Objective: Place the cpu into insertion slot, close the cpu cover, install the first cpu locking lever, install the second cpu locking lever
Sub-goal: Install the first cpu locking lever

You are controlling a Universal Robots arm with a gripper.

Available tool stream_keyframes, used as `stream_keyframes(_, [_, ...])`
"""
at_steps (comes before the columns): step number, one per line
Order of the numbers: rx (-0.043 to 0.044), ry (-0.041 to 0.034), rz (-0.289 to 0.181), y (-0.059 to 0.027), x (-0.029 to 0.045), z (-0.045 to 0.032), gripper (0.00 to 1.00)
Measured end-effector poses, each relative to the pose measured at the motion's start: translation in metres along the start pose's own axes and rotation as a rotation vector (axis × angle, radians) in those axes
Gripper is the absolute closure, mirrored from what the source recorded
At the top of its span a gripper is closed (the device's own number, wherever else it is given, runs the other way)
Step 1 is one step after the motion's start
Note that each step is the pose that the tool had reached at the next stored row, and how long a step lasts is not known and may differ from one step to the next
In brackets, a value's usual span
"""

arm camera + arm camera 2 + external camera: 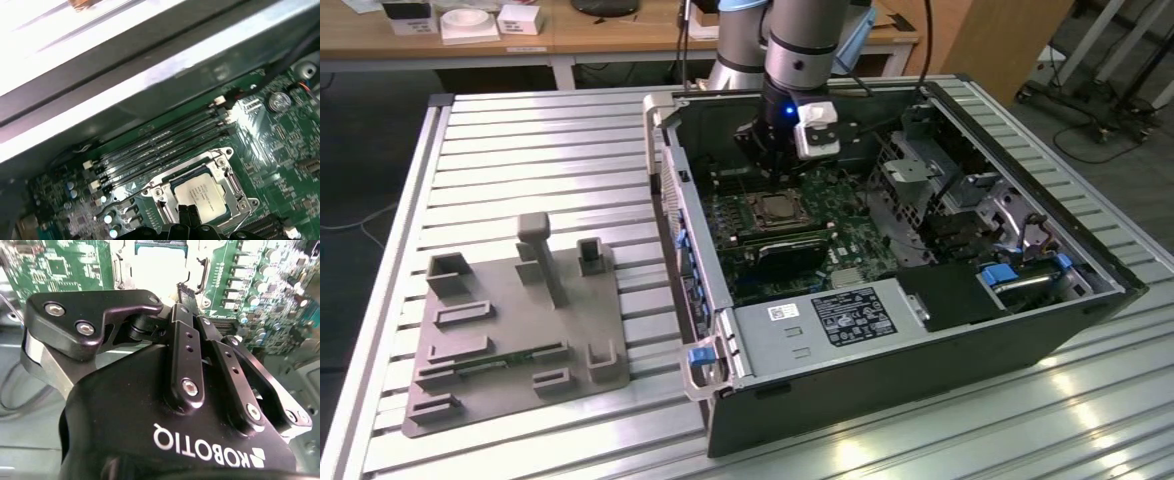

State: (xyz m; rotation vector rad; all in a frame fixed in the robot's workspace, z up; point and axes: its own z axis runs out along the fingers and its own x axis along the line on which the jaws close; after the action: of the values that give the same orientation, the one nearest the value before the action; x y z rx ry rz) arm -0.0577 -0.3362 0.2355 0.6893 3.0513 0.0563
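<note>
Hand (186, 212) is hanging clenched and empty, a narrow pushing tip, at the cpu cover's (226, 175) edge, with the cpu (200, 194) seated inside.

Slatted table (534, 150) bears computer case (881, 395) and grey fixture (500, 330).

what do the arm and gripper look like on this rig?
The arm is a silver-grey tube with darker joints, a blue light lit near the wrist and a white block mounted beside it. The gripper is matte black, with silver screws and white lettering.
</note>
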Motion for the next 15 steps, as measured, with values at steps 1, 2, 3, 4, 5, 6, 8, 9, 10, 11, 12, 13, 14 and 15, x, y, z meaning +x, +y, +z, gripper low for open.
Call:
stream_keyframes(1, [0.0, 0.0005, -0.013, 0.0, 0.0, 0.0, 0.89])
stream_keyframes(2, [0.0, 0.0009, -0.024, 0.0, 0.0, 0.0, 0.89])
stream_keyframes(3, [0.0, 0.001, -0.028, 0.0, 0.0, 0.0, 0.89])
stream_keyframes(4, [0.0, 0.0011, -0.028, 0.0, 0.0, 0.0, 0.89])
stream_keyframes(5, [0.0, 0.0011, -0.029, 0.0, 0.0, 0.0, 0.89])
stream_keyframes(6, [-0.0001, 0.0012, -0.031, 0.0, 0.0, 0.0001, 0.89])
stream_keyframes(8, [-0.0002, 0.0013, -0.033, 0.0, 0.0, 0.0001, 0.89])
stream_keyframes(9, [-0.0001, 0.0013, -0.033, 0.0, 0.0, 0.0001, 0.89])
stream_keyframes(10, [-0.0001, 0.0013, -0.034, 0.0, 0.0, 0.0001, 0.89])
stream_keyframes(11, [-0.0001, 0.0013, -0.034, 0.0, 0.0, 0.0001, 0.89])
stream_keyframes(12, [-0.0001, 0.0013, -0.034, 0.0, 0.0, 0.0001, 0.89])
stream_keyframes(13, [-0.0002, 0.0013, -0.035, 0.0, 0.0, 0.0001, 0.89])
stream_keyframes(14, [-0.0002, 0.0013, -0.035, 0.0, 0.0, 0.0001, 0.89])
stream_keyframes(15, [-0.0002, 0.0013, -0.035, 0.0, 0.0, 0.0001, 0.89])
